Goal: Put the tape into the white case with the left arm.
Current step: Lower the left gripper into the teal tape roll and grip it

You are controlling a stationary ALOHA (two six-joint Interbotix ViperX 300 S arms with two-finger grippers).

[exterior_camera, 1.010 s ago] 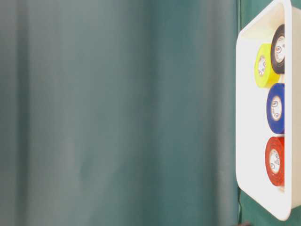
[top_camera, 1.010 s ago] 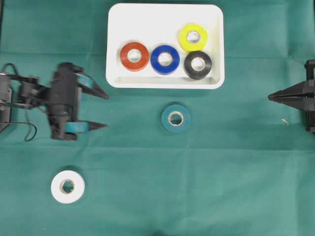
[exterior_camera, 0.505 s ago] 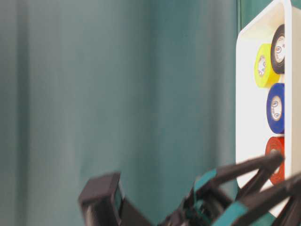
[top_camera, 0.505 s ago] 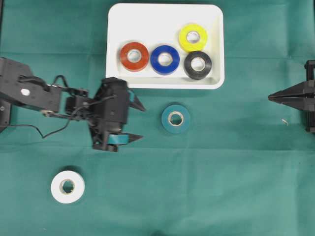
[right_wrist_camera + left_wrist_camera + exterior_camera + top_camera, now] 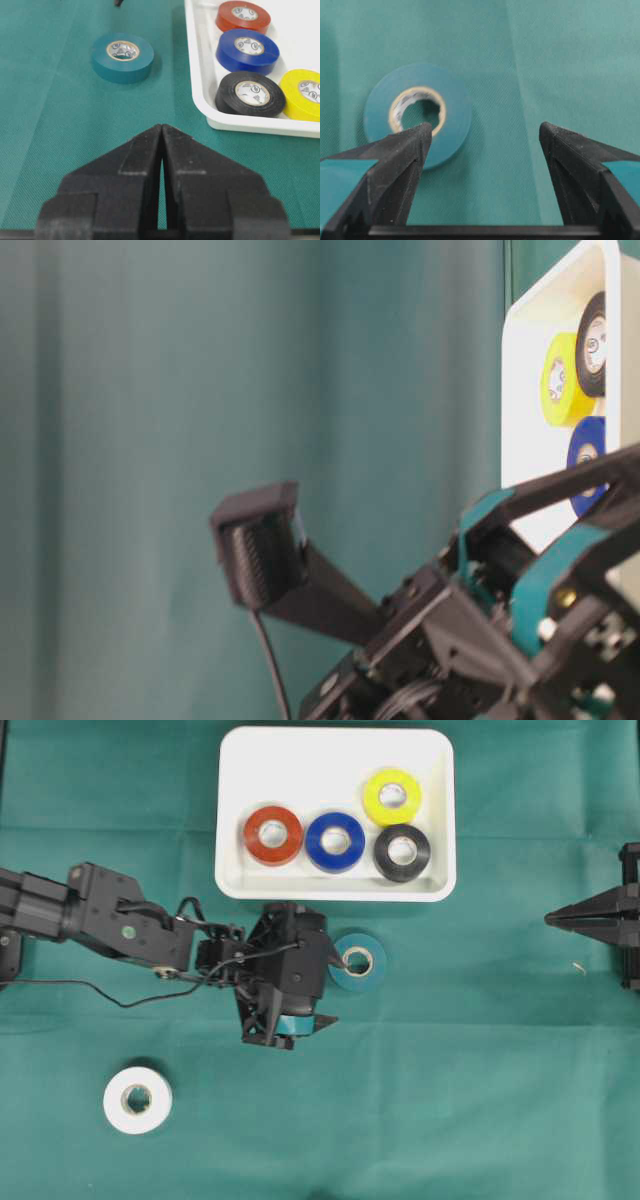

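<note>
The white case lies at the back of the green cloth and holds red, blue, yellow and black tape rolls. A teal tape lies flat on the cloth just in front of it. My left gripper is open beside this roll's left edge, its upper fingertip over the rim. In the left wrist view the teal tape sits ahead and to the left, partly behind the left finger, and nothing is between the fingers of the gripper. My right gripper rests shut at the far right.
A white tape roll lies at the front left of the cloth. The left arm's black cable trails over the cloth behind it. The case's front rim stands close behind the teal tape.
My left arm has swept to the right from the table's left side up to the teal tape, jaws staying open. The right arm and all the tapes have not moved.
</note>
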